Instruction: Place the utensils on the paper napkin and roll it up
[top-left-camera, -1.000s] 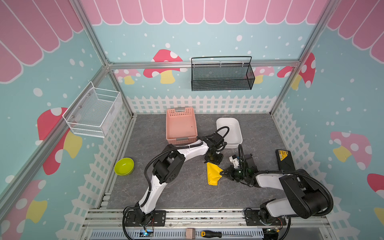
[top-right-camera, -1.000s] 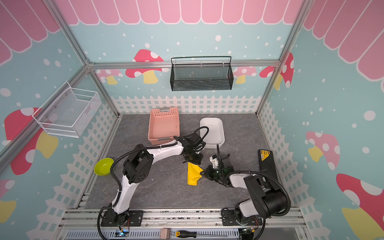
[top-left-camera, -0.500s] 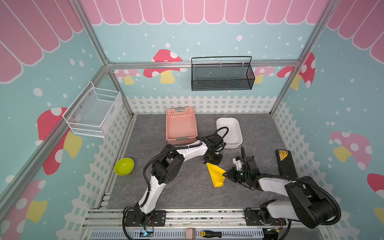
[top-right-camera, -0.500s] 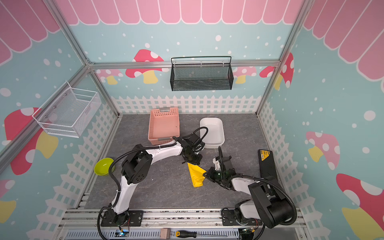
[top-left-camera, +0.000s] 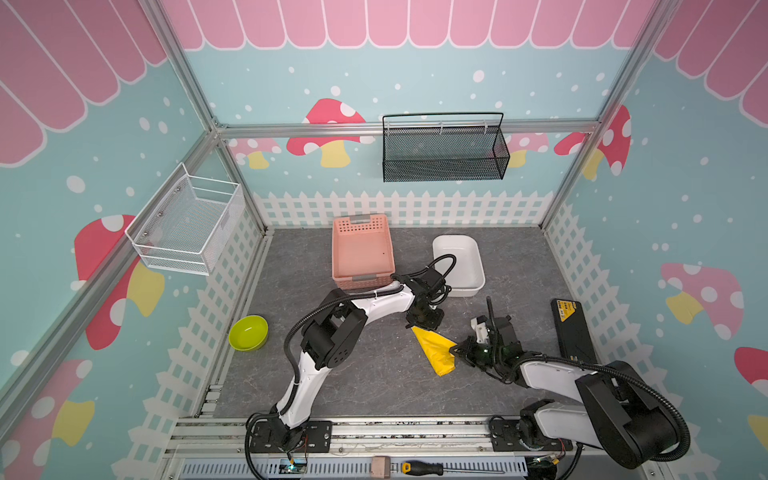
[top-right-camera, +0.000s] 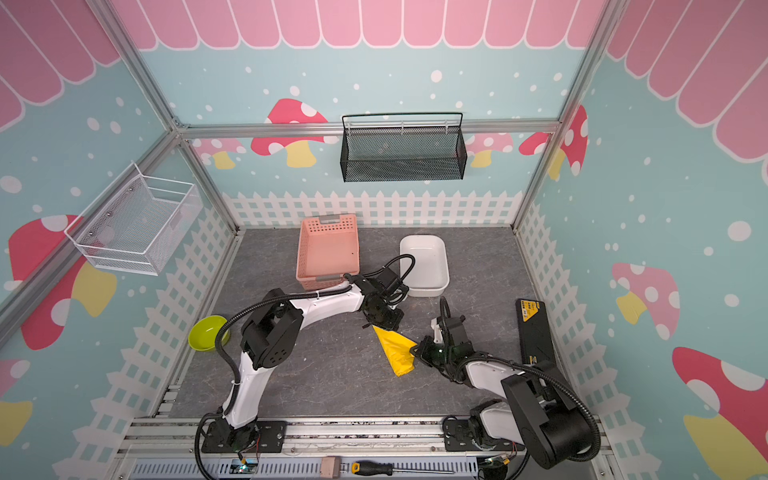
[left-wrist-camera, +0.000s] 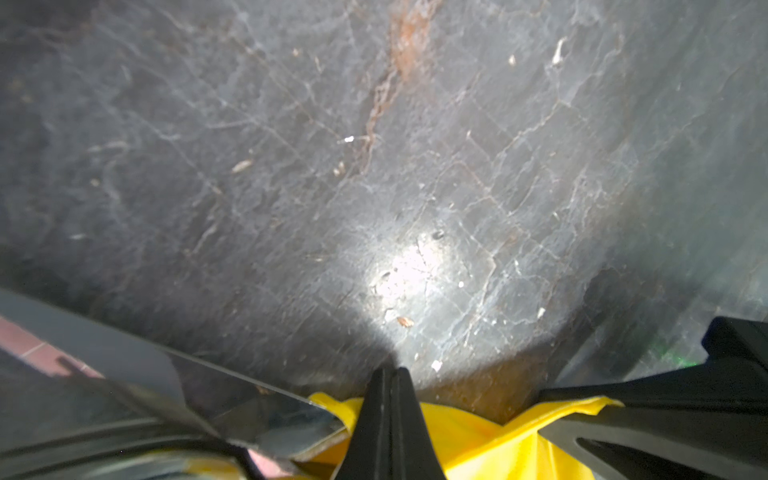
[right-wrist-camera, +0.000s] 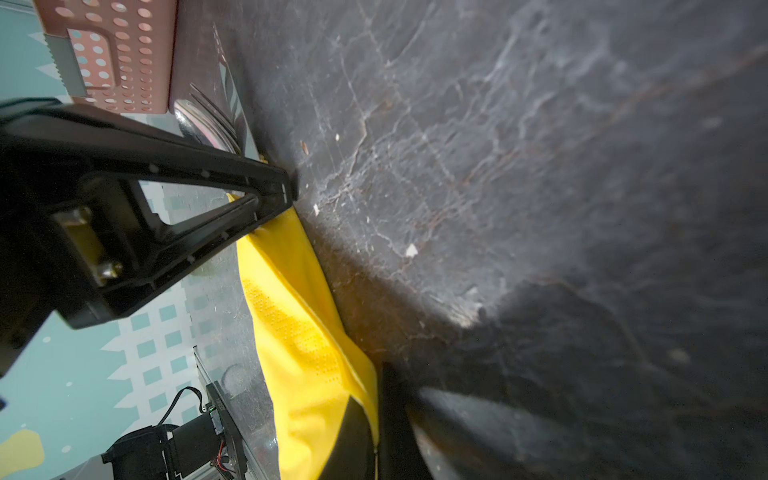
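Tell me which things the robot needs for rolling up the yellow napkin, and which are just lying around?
For the job: paper napkin; utensils poking out of it; left tool and right tool, both pinching the napkin.

Just lying about: pink basket; white tub; green bowl; black case; screwdriver.

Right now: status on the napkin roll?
Both shut: left gripper pinches the paper napkin at its far tip, right gripper at its side. Napkin rolled, utensils poking out at the far end. Nearest clutter, the white tub, stands apart.
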